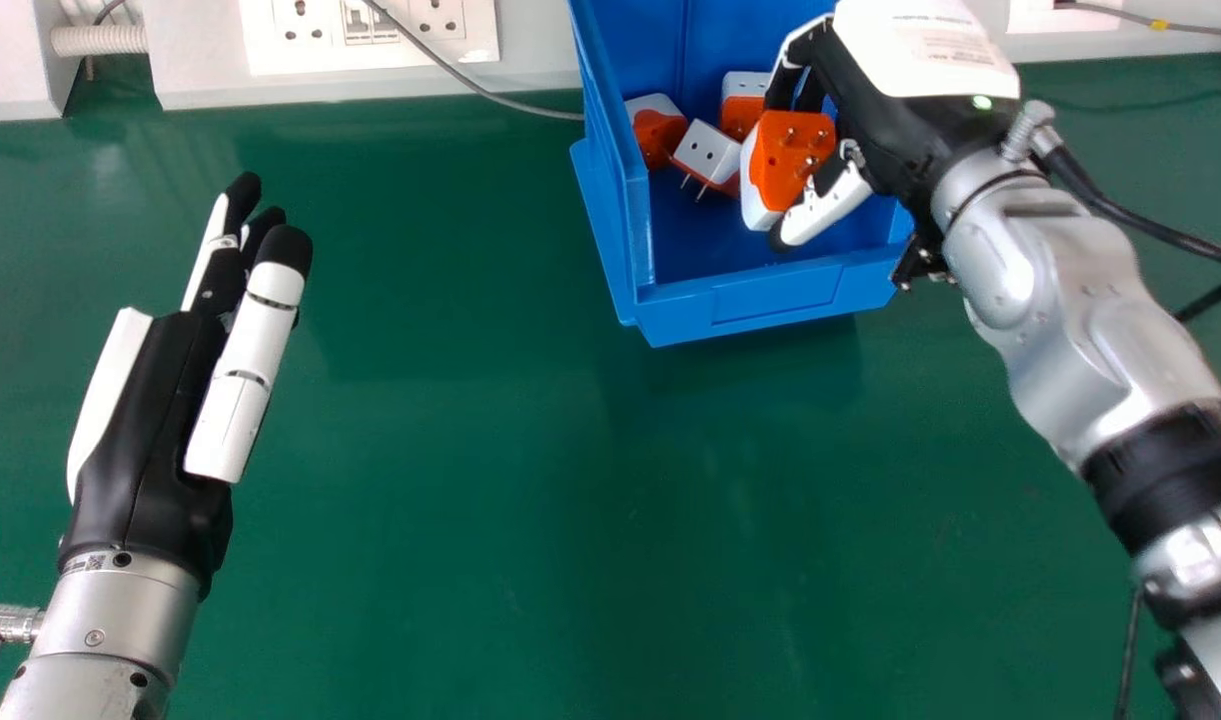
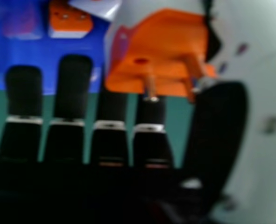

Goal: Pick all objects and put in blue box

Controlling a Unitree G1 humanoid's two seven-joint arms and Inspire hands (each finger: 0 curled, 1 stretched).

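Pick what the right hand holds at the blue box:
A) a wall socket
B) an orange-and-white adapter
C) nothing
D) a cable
B: the adapter sits pinched between the right hand's thumb and fingers, with more adapters lying in the box beside it.
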